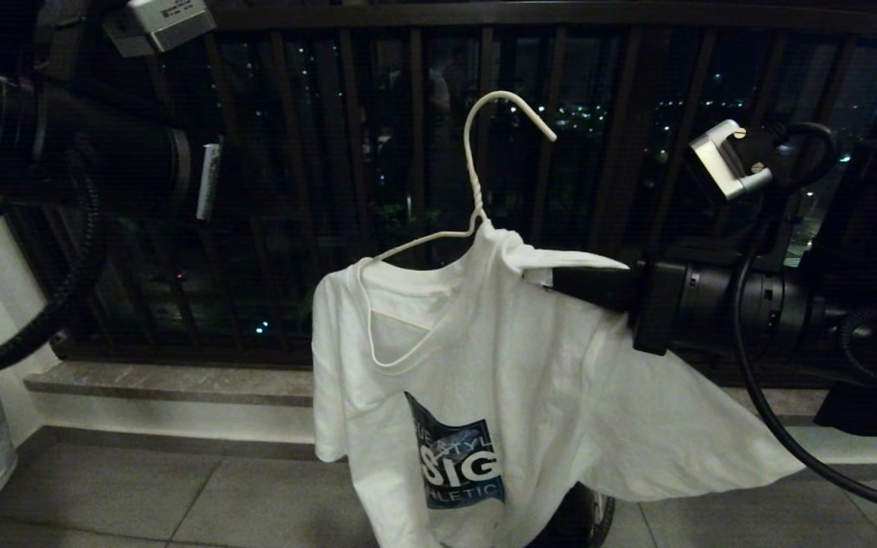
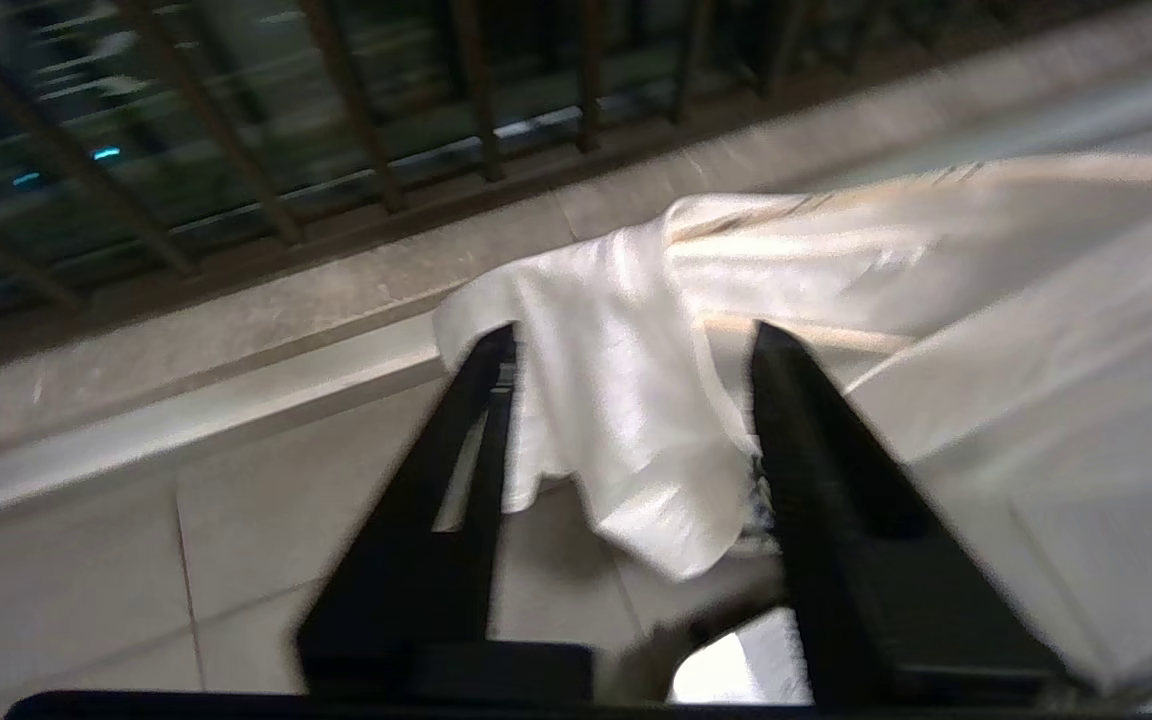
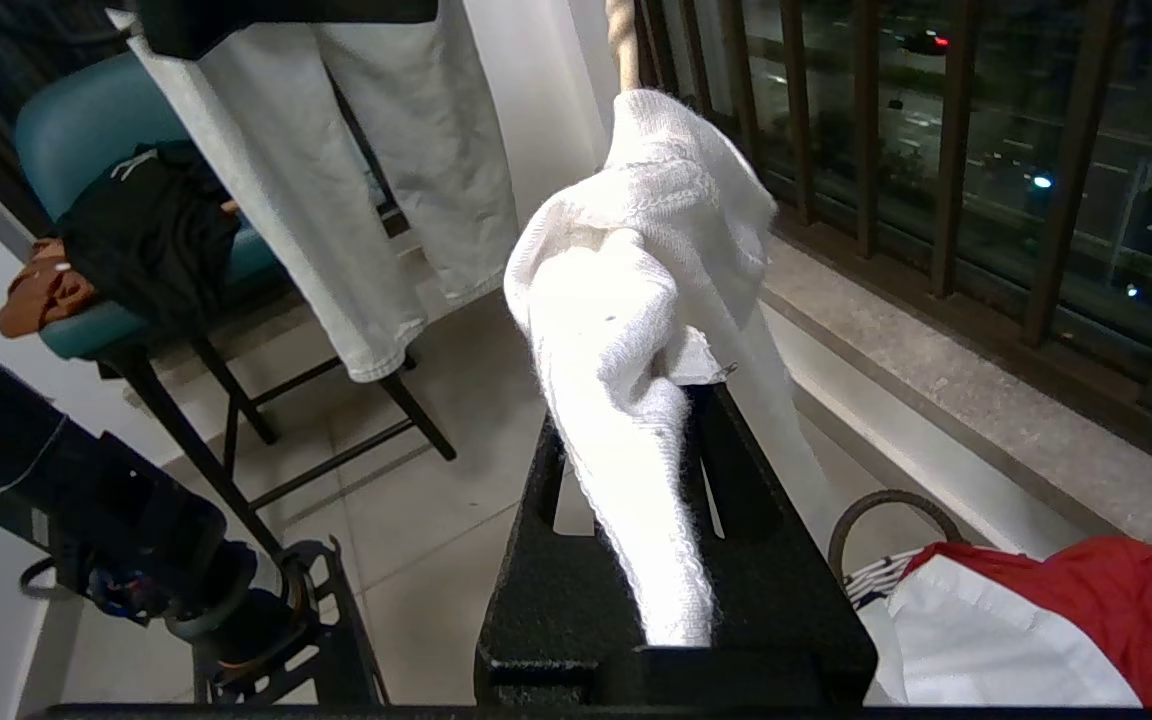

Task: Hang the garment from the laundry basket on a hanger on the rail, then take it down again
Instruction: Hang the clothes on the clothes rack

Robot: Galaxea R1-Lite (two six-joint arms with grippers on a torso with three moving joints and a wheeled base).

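Head view: you're over grey floor tiles (image 1: 180,495), dark balcony railing (image 1: 347,152) across the frame's top. One white T-shirt (image 1: 484,365) on one wire hanger (image 1: 476,152), centre. Right gripper (image 1: 553,278) is clenched on its shoulder; left gripper (image 2: 626,345) gapes beside the cloth. Basket (image 1: 598,517) is mostly hidden, bottom centre.

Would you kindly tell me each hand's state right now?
Left hand: open, holding nothing.
Right hand: shut on the T-shirt at its shoulder.
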